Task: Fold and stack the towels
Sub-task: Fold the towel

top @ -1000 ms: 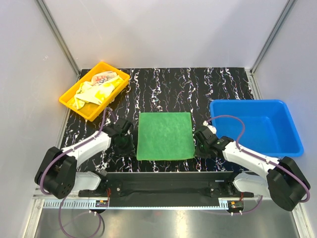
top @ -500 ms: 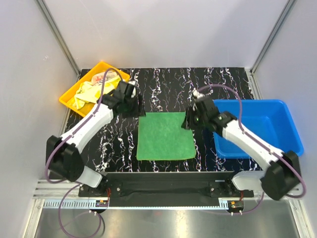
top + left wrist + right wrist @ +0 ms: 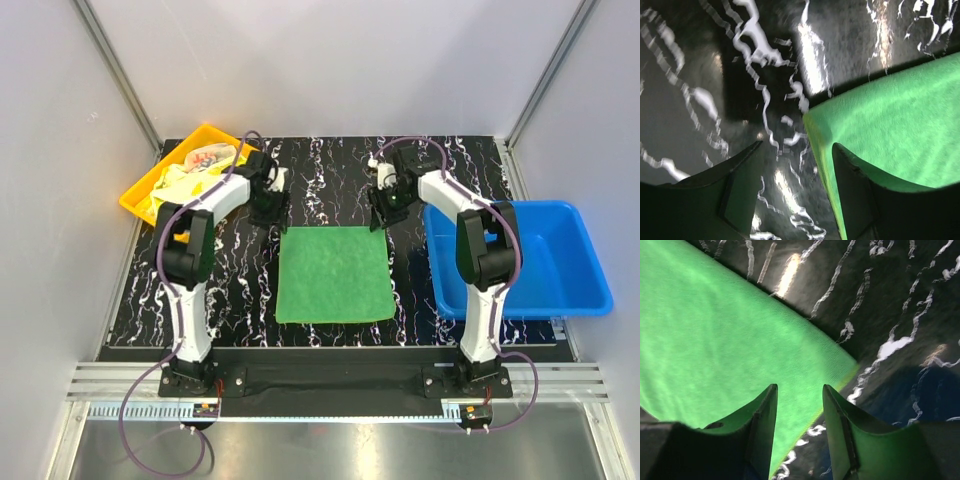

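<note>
The spread towel (image 3: 333, 273) lies flat at the middle of the bench (image 3: 330, 180), just ahead of my two arm bases. My left gripper (image 3: 268, 210) hangs at its far left corner, my right gripper (image 3: 384, 212) at its far right corner. The tray (image 3: 140, 200) stands at the bench's far left, with the other two towels (image 3: 195, 175) bunched inside it. The bin (image 3: 590, 290) stands to the right of the spread towel

Left gripper (image 3: 264, 216) and right gripper (image 3: 384, 216) have moved from the green towel's (image 3: 333, 273) near corners to its far corners, opening wider.
</note>
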Robot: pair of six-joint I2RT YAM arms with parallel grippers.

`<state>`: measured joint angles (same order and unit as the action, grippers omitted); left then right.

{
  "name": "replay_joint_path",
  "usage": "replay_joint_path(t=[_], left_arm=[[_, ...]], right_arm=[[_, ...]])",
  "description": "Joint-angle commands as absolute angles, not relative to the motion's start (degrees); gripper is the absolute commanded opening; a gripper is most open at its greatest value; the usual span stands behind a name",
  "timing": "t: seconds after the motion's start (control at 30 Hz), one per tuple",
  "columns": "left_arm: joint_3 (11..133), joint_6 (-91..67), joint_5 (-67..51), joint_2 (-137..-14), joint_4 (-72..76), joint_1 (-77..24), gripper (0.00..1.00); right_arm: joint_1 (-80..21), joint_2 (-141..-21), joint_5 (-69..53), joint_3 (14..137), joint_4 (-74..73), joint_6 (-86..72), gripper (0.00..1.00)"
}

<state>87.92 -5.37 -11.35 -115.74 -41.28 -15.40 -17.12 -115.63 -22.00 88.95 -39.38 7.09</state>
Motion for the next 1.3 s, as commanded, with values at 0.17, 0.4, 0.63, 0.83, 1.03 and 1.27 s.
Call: replay_joint_path(t=[0.17,0.4,0.63,0.83,1.03,1.27], left_arm=[[97.2,3.3,-17.0,-122.6,-41.1,-16.0,0.59],[98.4,5.0,-13.4,-125.2,-41.8,-15.8,0.57],[99.8,6.7,-12.2,-126.2,-41.7,-15.8,0.53],[100.0,7.6,-13.4,-126.5,-41.7,-15.8,0.43],[99.8,8.3,-15.8,-127.3,-42.7,-15.7,0.38],[100.4,9.0,-18.4,-127.4,-44.5,-15.8,0.38]], right_arm=[[-14.0,-124.4,-26.0,100.2,-46.1,19.2,0.49],[-12.7,-128.6,-27.9,102.0,-48.5,22.6,0.45],[-12.1,-130.6,-27.8,104.2,-49.3,23.6,0.36],[-11.9,-131.3,-29.2,104.7,-49.3,24.3,0.28],[-11.9,-132.1,-29.4,105.3,-50.0,24.4,0.2],[-11.9,-132.6,-29.3,106.5,-50.7,24.4,0.14]])
